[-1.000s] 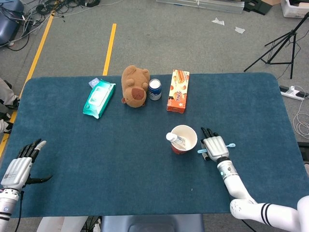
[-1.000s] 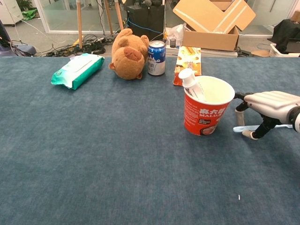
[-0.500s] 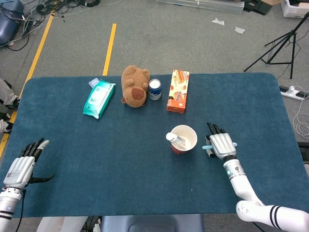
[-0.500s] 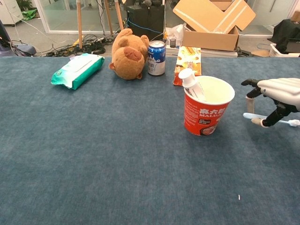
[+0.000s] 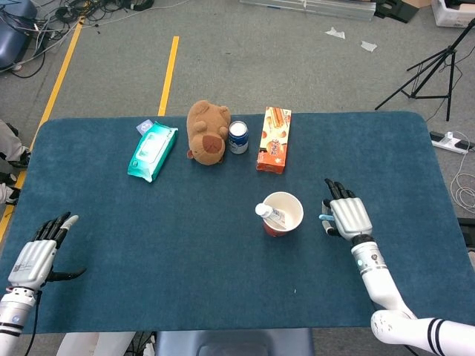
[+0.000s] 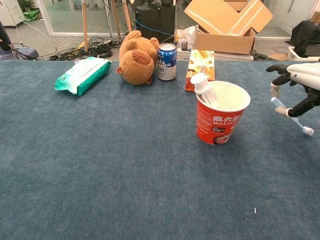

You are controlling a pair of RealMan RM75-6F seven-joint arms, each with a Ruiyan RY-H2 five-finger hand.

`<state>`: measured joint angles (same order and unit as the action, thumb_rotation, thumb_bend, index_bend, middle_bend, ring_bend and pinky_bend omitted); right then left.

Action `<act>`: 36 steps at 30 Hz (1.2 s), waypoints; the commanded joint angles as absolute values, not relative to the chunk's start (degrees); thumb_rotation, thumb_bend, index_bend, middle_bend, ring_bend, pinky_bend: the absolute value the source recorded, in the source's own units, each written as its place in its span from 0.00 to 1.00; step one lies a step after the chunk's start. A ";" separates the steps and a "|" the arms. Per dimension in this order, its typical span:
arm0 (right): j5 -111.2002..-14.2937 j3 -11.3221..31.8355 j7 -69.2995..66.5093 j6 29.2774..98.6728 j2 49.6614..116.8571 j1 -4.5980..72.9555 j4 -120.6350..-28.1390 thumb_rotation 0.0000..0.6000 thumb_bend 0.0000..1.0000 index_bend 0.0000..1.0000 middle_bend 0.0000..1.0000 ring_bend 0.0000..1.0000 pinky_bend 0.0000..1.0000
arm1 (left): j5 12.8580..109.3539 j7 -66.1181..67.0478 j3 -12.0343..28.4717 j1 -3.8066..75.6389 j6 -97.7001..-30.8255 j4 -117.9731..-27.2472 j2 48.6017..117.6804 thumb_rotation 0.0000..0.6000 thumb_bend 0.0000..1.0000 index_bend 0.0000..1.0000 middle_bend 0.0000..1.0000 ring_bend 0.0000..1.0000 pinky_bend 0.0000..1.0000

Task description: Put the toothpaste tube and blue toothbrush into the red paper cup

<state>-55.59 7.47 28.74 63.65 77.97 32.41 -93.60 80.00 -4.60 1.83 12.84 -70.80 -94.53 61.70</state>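
Right hand [image 6: 300, 82]: raised off the bench [image 6: 100, 160], right of the cup, fingers [image 6: 276, 90] pinching blue toothbrush [image 6: 291, 116], tilted.
Left hand [image 5: 33, 256]: fingers spread, holding nothing.
Toothpaste tube [image 6: 202, 89]: standing in red paper cup [image 6: 220, 120].

left hand [image 5: 35, 257]: silver-grey ribbed back plates, black fingers, pale tips | left wrist: white cylindrical forearm, dark ring at the joint | right hand [image 5: 349, 217]: same silver back plates, black fingers | right forearm: glossy white, small teal light near wrist, black bands at the elbow segment
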 commanded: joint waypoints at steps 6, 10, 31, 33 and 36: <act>-55.90 7.93 28.21 64.23 76.90 32.07 -94.87 1.00 0.29 0.58 0.01 0.00 0.21 | 80.03 -4.32 1.76 12.95 -70.70 -94.66 61.83 1.00 0.00 0.00 0.00 0.00 0.00; -55.93 8.02 28.12 64.32 76.65 32.01 -95.17 1.00 0.29 0.58 0.02 0.00 0.21 | 79.95 -4.26 1.72 12.98 -70.61 -94.60 61.97 1.00 0.00 0.00 0.00 0.00 0.00; -55.53 8.89 28.23 65.85 78.34 31.89 -93.77 1.00 0.33 0.70 0.11 0.00 0.21 | 80.05 -4.42 1.64 12.99 -70.73 -94.58 61.97 1.00 0.00 0.00 0.00 0.00 0.00; -55.56 8.99 28.26 66.04 78.48 31.86 -93.68 1.00 0.33 0.71 0.12 0.00 0.21 | 80.07 -4.38 1.63 13.01 -70.72 -94.58 61.99 1.00 0.00 0.00 0.00 0.00 0.00; -55.39 9.07 28.29 66.01 78.58 31.84 -93.53 1.00 0.33 0.71 0.13 0.00 0.21 | 80.07 -4.33 1.60 13.03 -70.69 -94.59 61.99 1.00 0.00 0.00 0.00 0.00 0.00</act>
<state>-55.39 9.07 28.29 66.02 78.58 31.84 -93.53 80.07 -4.32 1.60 13.03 -70.69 -94.59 61.99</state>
